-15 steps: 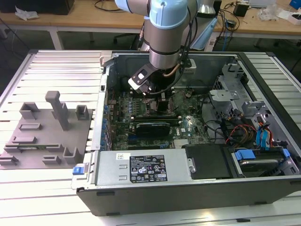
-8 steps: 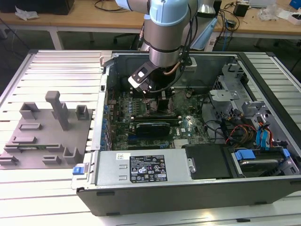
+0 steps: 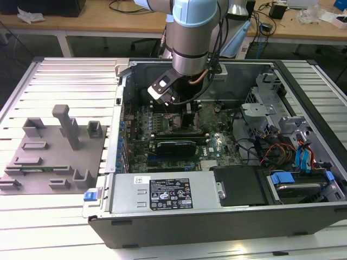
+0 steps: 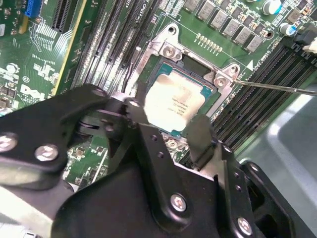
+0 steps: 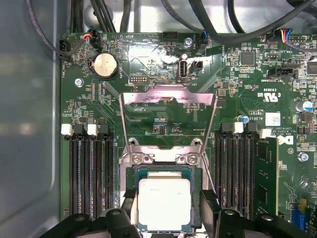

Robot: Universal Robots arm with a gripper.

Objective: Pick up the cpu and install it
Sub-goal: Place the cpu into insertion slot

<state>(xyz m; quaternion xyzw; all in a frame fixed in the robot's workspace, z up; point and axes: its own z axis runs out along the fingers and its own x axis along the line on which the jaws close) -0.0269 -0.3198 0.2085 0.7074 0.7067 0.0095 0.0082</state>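
Observation:
The cpu (image 5: 164, 203) (image 4: 173, 101), a flat square chip with a silvery top plate, lies level inside the motherboard's socket (image 5: 163, 159). The socket's metal load plate (image 5: 168, 96) is swung up and open behind it. My gripper (image 5: 168, 198) (image 4: 167, 118) hangs low over the socket, one black finger (image 5: 130, 201) on each side of the chip with a narrow gap at each edge, so it looks open. In the exterior view the gripper (image 3: 180, 118) reaches down into the open computer case (image 3: 217, 222).
Memory slots (image 5: 89, 178) flank the socket, with an installed memory stick (image 5: 265, 173) on one side. The thin socket lever (image 4: 277, 88) sticks out sideways. A power supply (image 3: 162, 192), drive cage (image 3: 271, 103) and cables crowd the case. Grey fixture blocks (image 3: 49, 157) stand at the exterior view's left.

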